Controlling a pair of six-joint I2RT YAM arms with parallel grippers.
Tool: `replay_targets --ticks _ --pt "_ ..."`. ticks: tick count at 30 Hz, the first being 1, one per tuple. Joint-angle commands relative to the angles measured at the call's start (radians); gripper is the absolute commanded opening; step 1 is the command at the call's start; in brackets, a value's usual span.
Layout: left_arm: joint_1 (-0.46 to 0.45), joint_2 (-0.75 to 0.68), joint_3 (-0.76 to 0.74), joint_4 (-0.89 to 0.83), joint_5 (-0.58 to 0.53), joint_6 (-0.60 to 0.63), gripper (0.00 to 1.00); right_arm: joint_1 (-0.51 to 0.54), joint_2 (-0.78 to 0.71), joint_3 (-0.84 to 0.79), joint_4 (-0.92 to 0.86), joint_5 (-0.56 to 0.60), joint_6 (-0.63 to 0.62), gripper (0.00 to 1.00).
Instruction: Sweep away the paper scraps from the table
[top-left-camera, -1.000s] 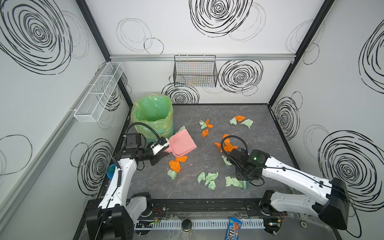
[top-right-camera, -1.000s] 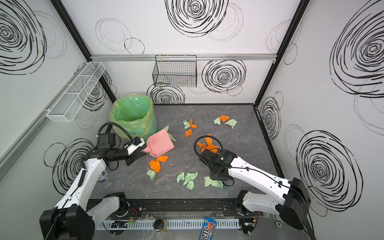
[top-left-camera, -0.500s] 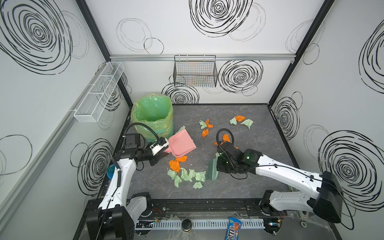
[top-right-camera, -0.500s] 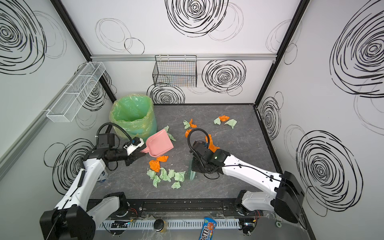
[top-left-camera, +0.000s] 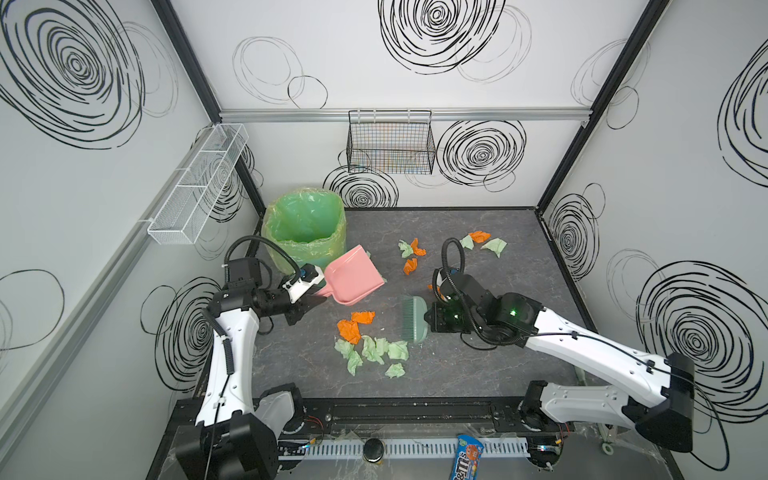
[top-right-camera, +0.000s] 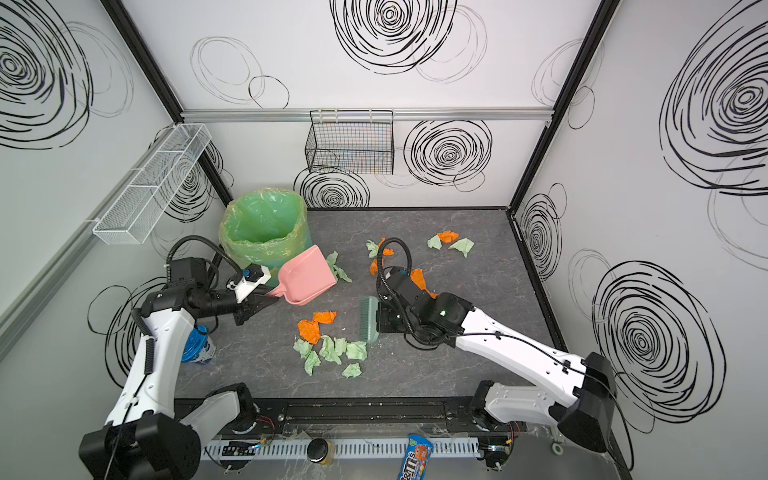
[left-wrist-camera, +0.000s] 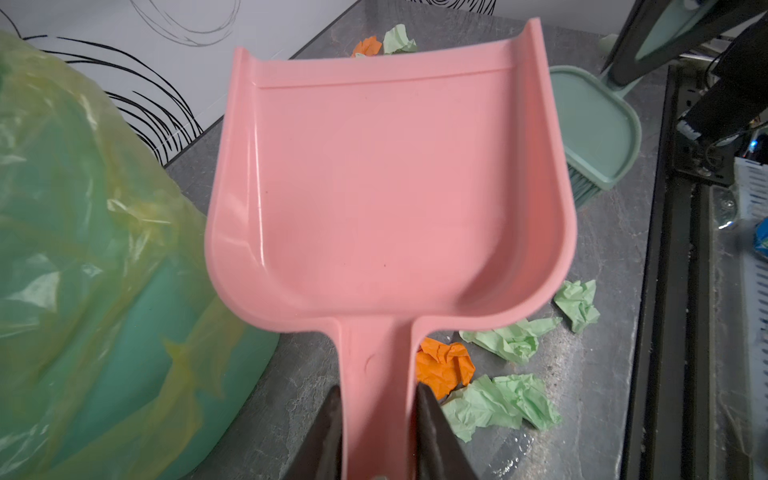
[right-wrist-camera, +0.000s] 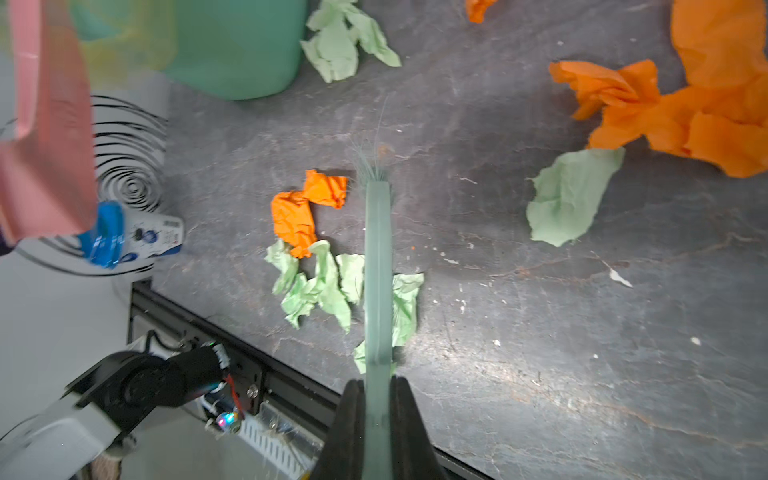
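While the left gripper (top-left-camera: 316, 296) is clamped on the handle of a pink dustpan (top-left-camera: 353, 276), the right gripper (top-left-camera: 430, 321) is clamped on the handle of a pale green brush (top-left-camera: 413, 318). Both wrist views show the jaws tight on the handles, w/ no gap. Dustpan sits just beside the green-bagged bin (top-left-camera: 305, 220), mouth pointing away from the left arm; can't tell if its lip touches the desk (top-left-camera: 478, 374). Brush is turned on edge, bristles twd the left arm's side. Paper scraps (top-left-camera: 370, 345): main heap, 2 orange + several pale green, lies on the desk btw the dustpan & the front edge. It's just beside the brush's bristles, w/ the brush lifted clear of the nearest green one. More orange & green ones lie farther back: one group near centre-back, another nearer the right wall, a few by the right arm's wrist, and green ones beside the dustpan.
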Motion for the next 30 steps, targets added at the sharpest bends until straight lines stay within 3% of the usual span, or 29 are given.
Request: replay_targets --ticks 1,10,16,23,30 --pt "0.032 0.006 0.047 -0.088 0.075 0.038 0.00 0.008 -0.015 -0.003 0.081 -0.170 -0.131 0.00" --pt "0.090 -0.021 0.081 -0.208 0.089 0.092 0.00 0.013 0.112 -0.057 0.106 -0.475 -0.359 0.00" --pt "0.100 -0.056 0.090 -0.224 0.089 0.078 0.00 0.006 0.227 -0.041 0.107 -0.548 -0.481 0.00" --pt "0.108 -0.079 0.105 -0.235 0.085 0.075 0.00 -0.059 0.372 -0.052 0.077 -0.524 -0.540 0.00" --pt "0.114 -0.079 0.088 -0.237 0.086 0.085 0.00 -0.232 0.355 -0.089 0.019 -0.393 -0.553 0.00"
